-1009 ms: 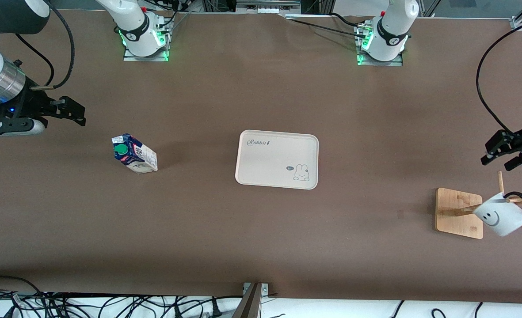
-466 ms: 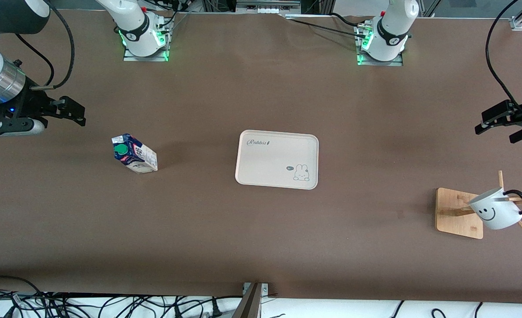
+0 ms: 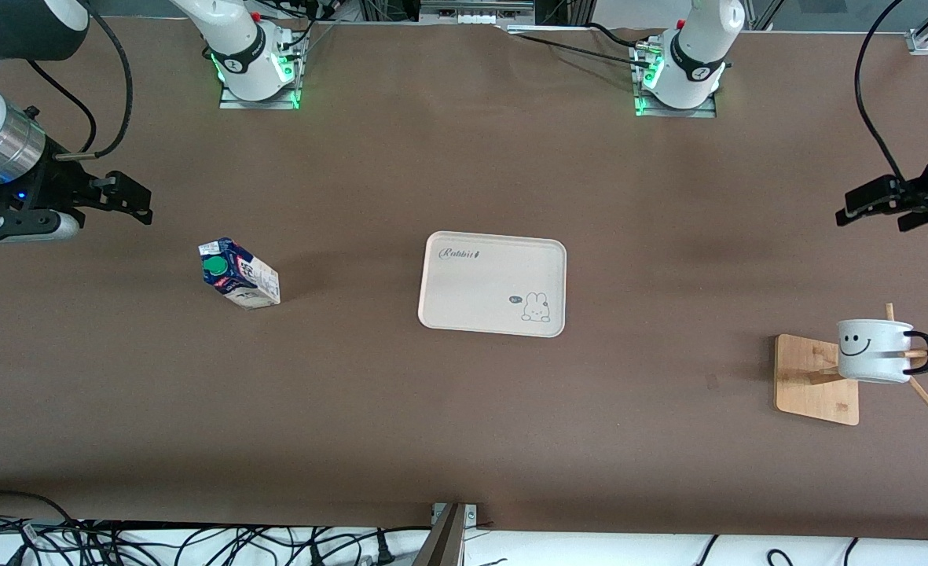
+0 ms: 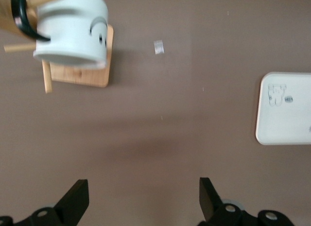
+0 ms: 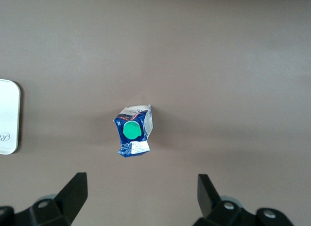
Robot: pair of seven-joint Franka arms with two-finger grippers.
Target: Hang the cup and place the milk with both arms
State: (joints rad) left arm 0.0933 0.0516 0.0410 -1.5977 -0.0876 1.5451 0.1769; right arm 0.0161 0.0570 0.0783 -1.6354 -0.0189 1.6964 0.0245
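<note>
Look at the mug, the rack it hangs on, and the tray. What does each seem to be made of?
The cup: likely glazed ceramic, smooth white with printed black face and a black handle.
The rack: wood, pale tan, with dowel-like pegs and matte surface.
The tray: probably plastic or melamine, uniform cream with rounded moulded rim and printed rabbit; uncertain.

cup [image 3: 874, 350]: white, smiley, hanging by black handle, left arm's end; milk [image 3: 239, 273]: blue carton upright, right arm's end
</note>
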